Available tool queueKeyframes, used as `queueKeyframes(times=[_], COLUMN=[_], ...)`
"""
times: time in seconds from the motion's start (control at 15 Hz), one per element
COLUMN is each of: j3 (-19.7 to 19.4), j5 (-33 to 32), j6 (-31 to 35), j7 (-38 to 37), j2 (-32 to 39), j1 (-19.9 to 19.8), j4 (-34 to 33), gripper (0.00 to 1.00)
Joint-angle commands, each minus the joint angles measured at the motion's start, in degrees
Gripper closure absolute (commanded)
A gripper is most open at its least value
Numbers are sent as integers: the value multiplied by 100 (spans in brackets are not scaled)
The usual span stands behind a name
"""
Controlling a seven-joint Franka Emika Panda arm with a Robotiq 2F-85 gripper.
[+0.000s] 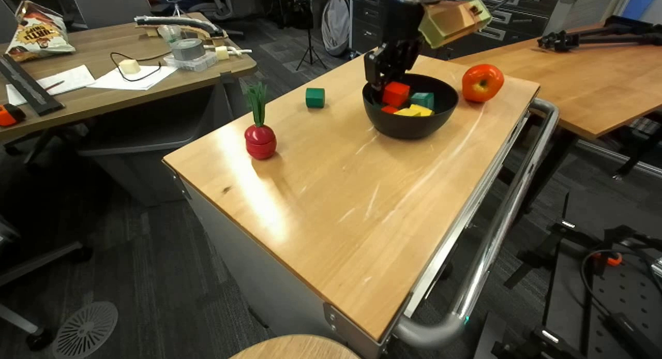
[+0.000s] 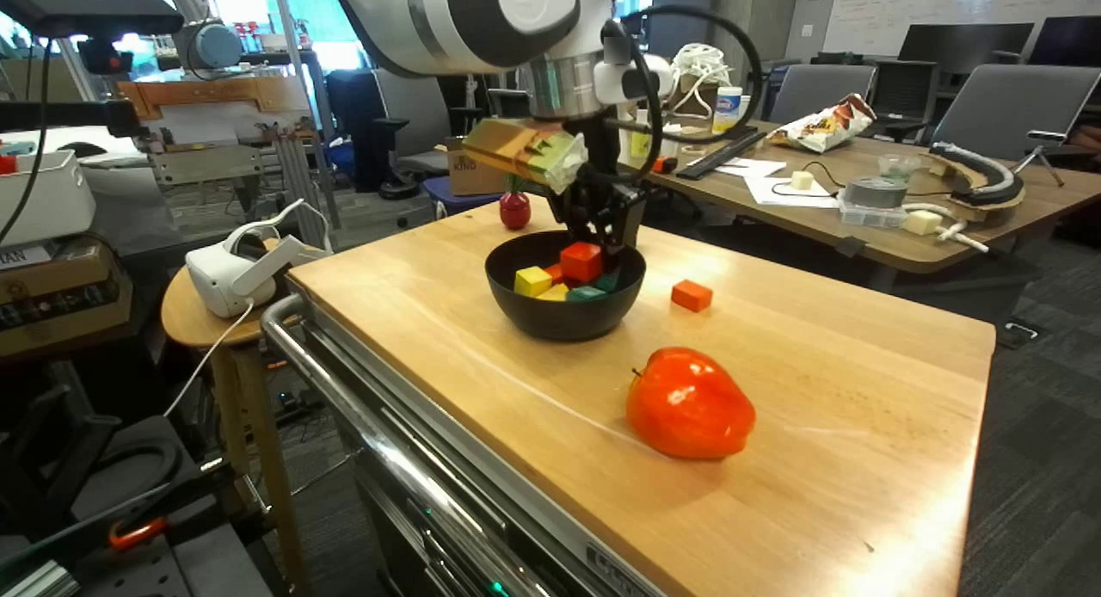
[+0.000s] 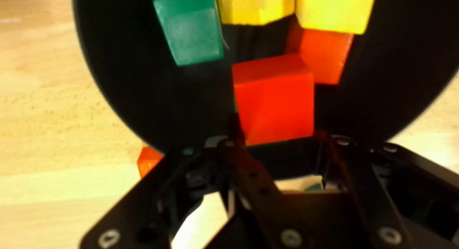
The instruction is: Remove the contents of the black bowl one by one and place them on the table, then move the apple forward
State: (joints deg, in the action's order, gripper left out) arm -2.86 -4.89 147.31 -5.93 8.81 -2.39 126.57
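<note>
Inside the black bowl (image 1: 408, 125) my gripper (image 3: 276, 136) is shut on a red cube (image 3: 276, 105), a finger against each side. In the wrist view, a green block (image 3: 193, 33), two yellow blocks (image 3: 331, 8) and another red block (image 3: 324, 55) lie around it in the bowl. Out on the table (image 1: 331, 193) stand a dark red fruit with a green stem (image 1: 261, 141) and a green cube (image 1: 314, 98). An orange-red cube (image 2: 691, 295) rests beside the bowl. The apple (image 2: 691, 403), round and orange-red, sits on the table apart from the bowl, in both exterior views.
A grey metal rail (image 2: 404, 459) runs along one table edge. A cluttered wooden desk (image 1: 227, 66) stands beyond the table. The round stool (image 2: 202, 317) next to the table bears a white headset (image 2: 232, 274).
</note>
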Motion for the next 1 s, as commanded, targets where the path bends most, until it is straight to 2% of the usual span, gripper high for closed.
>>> queueKeyframes(times=[0.0, 0.2, 0.33, 0.53, 0.73, 0.87, 0.93], j3=[113, 374, 608, 937, 1008, 966, 969], j5=[-125, -295, -459, -1419, -2278, -2205, -1964], j6=[237, 341, 171, -230, -846, -1368, -1620], j7=[125, 17, -192, -958, -1404, -1264, -1121], j2=[-1098, -1440, -1320, -874, -325, 80, 319], j1=[158, 344, 464, 530, 714, 877, 939], j4=[448, 291, 7, -315, -629, -896, -1080], gripper=[83, 83, 83, 83, 83, 83, 83])
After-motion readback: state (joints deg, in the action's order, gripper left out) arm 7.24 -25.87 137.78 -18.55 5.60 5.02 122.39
